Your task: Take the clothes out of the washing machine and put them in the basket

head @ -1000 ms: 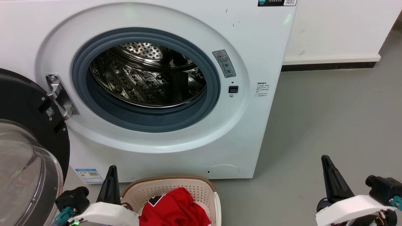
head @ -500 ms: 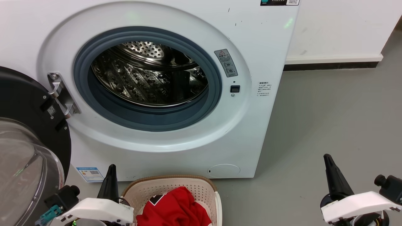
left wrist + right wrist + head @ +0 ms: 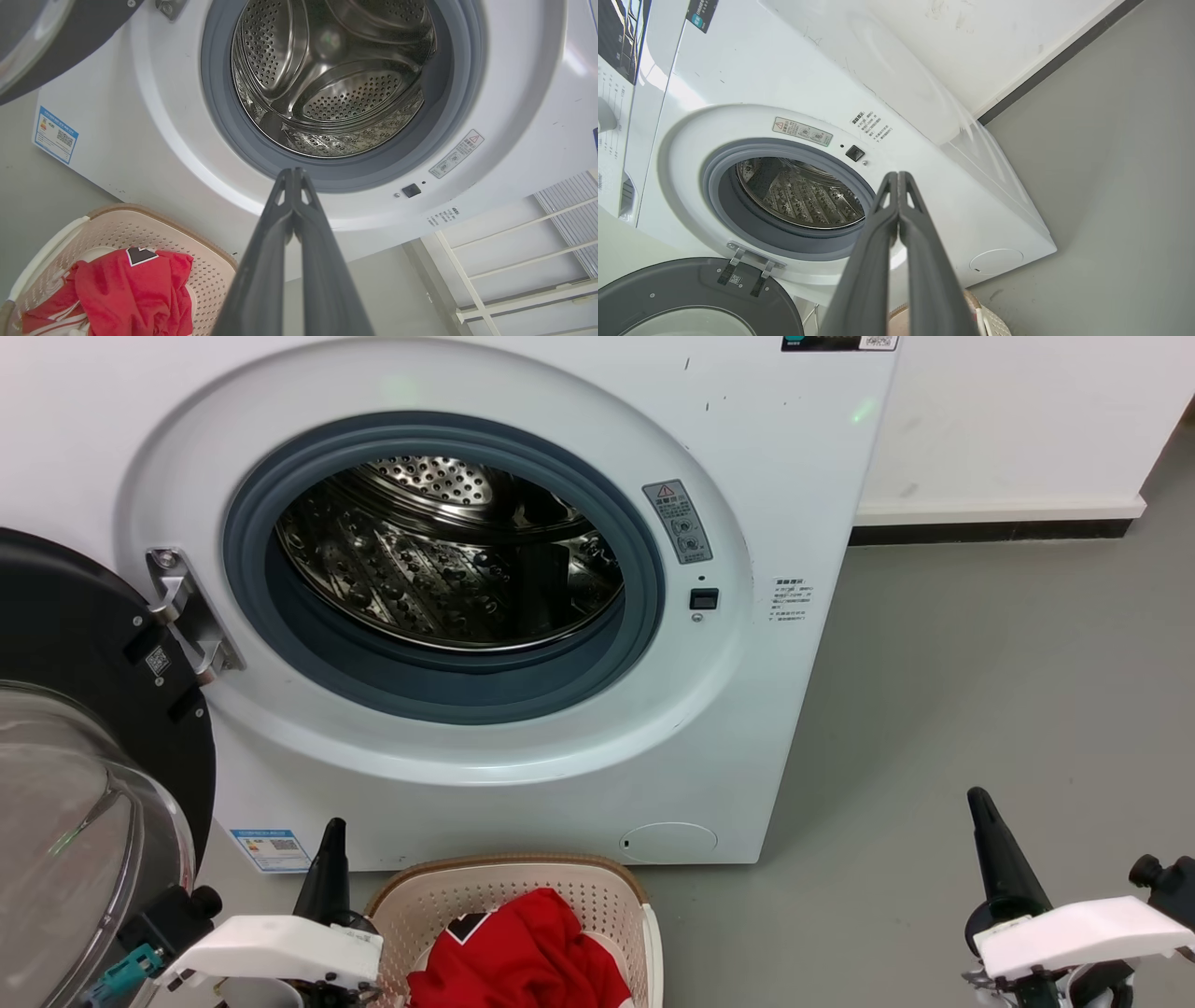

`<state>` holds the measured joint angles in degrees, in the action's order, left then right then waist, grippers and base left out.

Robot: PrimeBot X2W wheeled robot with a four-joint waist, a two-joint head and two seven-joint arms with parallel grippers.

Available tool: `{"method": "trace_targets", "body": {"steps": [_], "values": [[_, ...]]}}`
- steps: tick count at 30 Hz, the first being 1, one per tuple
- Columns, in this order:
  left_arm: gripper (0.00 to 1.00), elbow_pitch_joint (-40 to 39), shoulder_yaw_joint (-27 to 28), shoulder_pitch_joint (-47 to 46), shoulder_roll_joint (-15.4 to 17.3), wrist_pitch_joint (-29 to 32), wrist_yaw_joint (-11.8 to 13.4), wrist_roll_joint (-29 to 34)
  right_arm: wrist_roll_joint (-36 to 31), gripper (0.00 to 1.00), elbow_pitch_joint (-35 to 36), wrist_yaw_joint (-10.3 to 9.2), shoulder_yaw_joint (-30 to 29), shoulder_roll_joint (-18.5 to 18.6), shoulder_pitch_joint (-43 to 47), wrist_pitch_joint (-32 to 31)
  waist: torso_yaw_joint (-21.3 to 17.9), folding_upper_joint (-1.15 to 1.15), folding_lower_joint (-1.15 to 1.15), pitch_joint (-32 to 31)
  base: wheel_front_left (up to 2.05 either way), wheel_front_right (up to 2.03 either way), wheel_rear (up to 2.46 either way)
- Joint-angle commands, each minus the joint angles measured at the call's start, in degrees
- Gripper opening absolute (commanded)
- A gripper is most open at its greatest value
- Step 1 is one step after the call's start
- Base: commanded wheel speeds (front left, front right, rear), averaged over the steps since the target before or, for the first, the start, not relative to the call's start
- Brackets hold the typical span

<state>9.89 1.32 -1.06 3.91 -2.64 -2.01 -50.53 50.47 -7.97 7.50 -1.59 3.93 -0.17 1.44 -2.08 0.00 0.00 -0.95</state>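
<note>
Wrapping up, I'd say: clothes (image 3: 523,947) lie in the basket (image 3: 509,868) in front of the washing machine (image 3: 803,476), and the drum (image 3: 336,93) looks bare. Left claw (image 3: 294,173) and right claw (image 3: 898,175) are both closed and empty. Next: check the drum's hidden lower front.

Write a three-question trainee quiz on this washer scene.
1. Multiple choice: where do the red clothes lie? A) in the drum B) in the laundry basket C) on the floor
2. True or false: the washing machine door is shut.
3. Fill in: the left tool and right tool each have their fingers pressed ____.
Key: 1 B. 2 False; the door stands open. 3 together.
</note>
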Motion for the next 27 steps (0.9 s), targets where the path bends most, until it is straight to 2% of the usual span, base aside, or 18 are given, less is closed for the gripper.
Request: {"method": "trace_targets", "body": {"steps": [1, 27], "values": [[0.0, -0.3, 0.4, -1.6, 0.1, 0.4, -0.4, -1.7, 1.8, 0.0, 0.2, 0.0, -0.2, 0.5, -2.0, -0.3, 0.0, 0.0, 0.0, 0.0, 0.0, 0.0, 0.0], [0.0, 1.5, 2.4, -3.3, -0.4, 3.9, -2.5, -17.8, 18.6, 0.0, -2.2, 0.0, -1.3, 0.5, -3.7, -2.7, 0.7, 0.0, 0.0, 0.4, 0.0, 0.0, 0.0]]}}
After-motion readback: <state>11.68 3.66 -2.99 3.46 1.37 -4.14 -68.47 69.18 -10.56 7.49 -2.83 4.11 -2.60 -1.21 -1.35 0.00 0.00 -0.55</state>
